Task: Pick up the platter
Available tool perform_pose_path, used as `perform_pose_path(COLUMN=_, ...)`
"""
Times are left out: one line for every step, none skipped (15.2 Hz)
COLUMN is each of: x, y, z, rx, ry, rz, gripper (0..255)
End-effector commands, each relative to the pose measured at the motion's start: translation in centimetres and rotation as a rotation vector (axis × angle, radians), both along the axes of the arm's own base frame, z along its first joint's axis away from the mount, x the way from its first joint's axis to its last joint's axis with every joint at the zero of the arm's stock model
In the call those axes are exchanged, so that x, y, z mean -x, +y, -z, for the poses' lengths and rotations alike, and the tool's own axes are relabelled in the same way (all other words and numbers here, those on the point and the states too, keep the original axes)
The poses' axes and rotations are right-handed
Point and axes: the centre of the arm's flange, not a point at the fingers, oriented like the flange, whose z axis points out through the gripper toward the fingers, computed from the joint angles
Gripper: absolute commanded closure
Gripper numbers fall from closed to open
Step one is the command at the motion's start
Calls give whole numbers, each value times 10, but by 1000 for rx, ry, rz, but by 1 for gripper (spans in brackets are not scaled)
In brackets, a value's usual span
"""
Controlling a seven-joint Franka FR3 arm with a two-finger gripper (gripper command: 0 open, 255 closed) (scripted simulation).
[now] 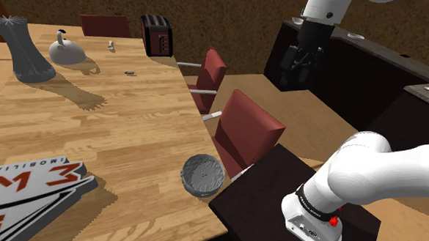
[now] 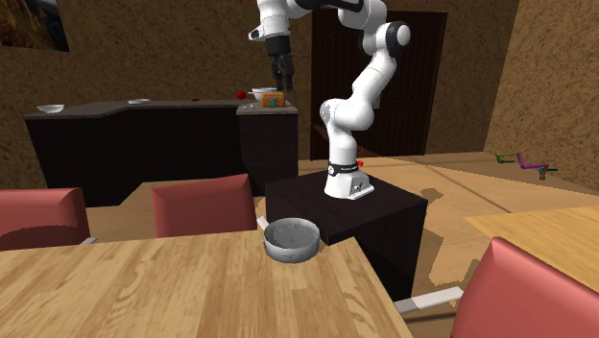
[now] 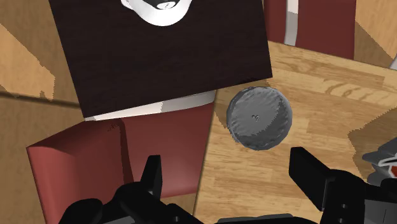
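High above the dark box stand [image 2: 384,206], the black gripper [image 3: 226,167] hangs with its two fingers spread wide and nothing between them, facing down toward the table's edge (in the shoulder view it sits in front of a dark counter [image 1: 365,67]). Well below it, the grey round platter [image 1: 202,174] lies flat on the wooden table [image 1: 111,134], at the table edge nearest the stand and near a red chair [image 1: 246,130]. Farther along the table stand a grey vase [image 1: 23,46], a pale kettle [image 1: 66,49] and a dark toaster [image 1: 156,34].
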Motion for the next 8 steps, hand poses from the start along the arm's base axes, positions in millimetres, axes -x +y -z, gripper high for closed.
perform_pose_path(x=0, y=0, z=0, rx=0, ry=0, rz=0, gripper=0)
perform_pose_path(x=-1, y=5, z=12, rx=2, ry=-3, rz=2, gripper=0)
perform_pose_path(x=-2, y=10, z=24, rx=4, ry=-6, rz=5, gripper=0)
perform_pose_path(x=-3, y=14, z=37, rx=7, ry=-8, rz=7, gripper=0)
perform_pose_path(x=-4, y=19, z=49, rx=9, ry=-11, rz=10, gripper=0)
perform_pose_path(x=-5, y=24, z=61, rx=11, ry=-14, rz=12, gripper=0)
perform_pose_path(x=-6, y=29, z=74, rx=13, ry=-17, rz=15, gripper=0)
perform_pose_path(x=-7, y=33, z=86, rx=16, ry=-19, rz=17, gripper=0)
